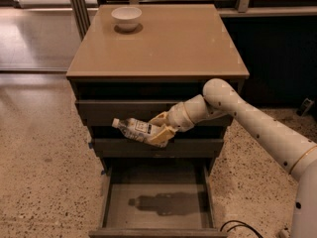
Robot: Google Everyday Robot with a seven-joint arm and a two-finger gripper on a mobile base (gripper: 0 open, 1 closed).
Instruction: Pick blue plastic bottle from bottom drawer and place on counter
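The blue plastic bottle [132,128] looks clear, with a white cap and a white label. It lies nearly level in my gripper [159,129], cap pointing left, in front of the middle drawers. My gripper is shut on the bottle's base end. The bottom drawer [157,202] is pulled open below; its tray holds only the bottle's shadow. The counter [168,41] is the tan top of the cabinet, above the gripper.
A white bowl [126,18] stands on the counter's back left corner. My white arm [257,128] reaches in from the lower right. A black cable [237,227] lies on the speckled floor by the drawer's right side.
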